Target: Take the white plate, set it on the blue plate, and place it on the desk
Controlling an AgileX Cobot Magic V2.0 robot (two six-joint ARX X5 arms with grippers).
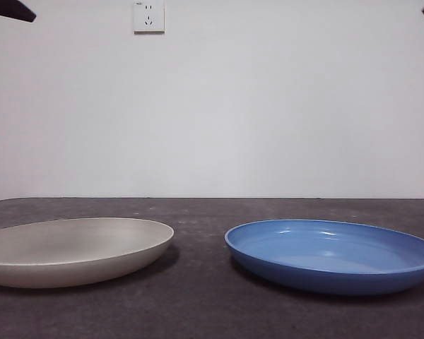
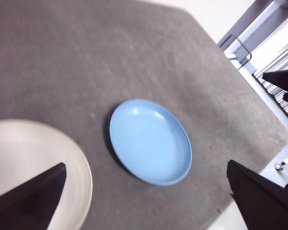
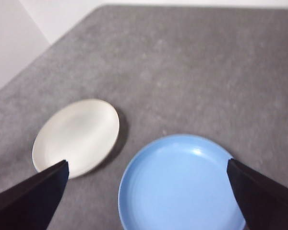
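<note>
A: Desk [image 1: 212,212] first. Where are the plates?

B: White plate [image 1: 71,247] at nine o'clock, blue plate [image 1: 332,254] at three, near but apart.

A: Grippers?

B: Left gripper [image 2: 146,201] and right gripper [image 3: 146,201] both high, jaws spread wide, empty. Rim thickness hard to judge, probably thin; pinch the white rim's near edge, lift level.

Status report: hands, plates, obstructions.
Left hand and right hand open, high, empty. White plate and blue plate apart on desk. Nothing between them.
</note>
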